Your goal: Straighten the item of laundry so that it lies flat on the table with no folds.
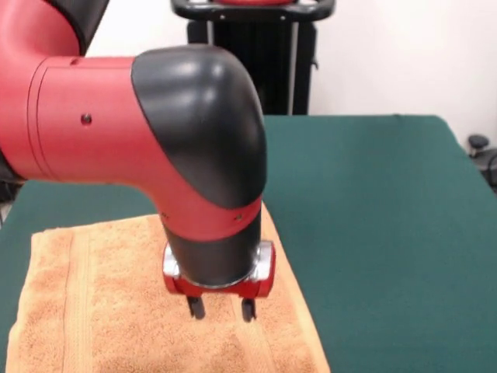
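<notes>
The item of laundry [101, 311], an orange-tan terry towel with a woven stripe band, lies spread on the dark green table [373, 217] at the lower left of the front view. Its lower part runs out of the picture. The red and black arm reaches down over the towel's right half. My gripper [222, 309] hangs just above the cloth, open, its two short black fingers [196, 307] apart with nothing between them. The arm hides part of the towel's far edge.
Bare green tabletop stretches to the right of the towel and towards the far edge. A black stand [256, 54] rises behind the table's far side. Dark chair parts [481, 151] show past the right edge.
</notes>
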`<action>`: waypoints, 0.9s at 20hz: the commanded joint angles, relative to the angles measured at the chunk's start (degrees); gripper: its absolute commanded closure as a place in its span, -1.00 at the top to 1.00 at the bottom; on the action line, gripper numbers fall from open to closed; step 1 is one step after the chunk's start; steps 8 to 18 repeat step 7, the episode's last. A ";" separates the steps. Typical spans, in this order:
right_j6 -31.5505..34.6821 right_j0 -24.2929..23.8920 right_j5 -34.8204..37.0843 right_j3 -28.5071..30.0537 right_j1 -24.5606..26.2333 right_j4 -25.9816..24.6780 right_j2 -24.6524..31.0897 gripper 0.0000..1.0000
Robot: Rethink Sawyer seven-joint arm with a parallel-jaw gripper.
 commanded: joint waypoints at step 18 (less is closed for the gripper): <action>-7.91 3.82 9.72 -13.06 4.70 -5.40 2.94 1.00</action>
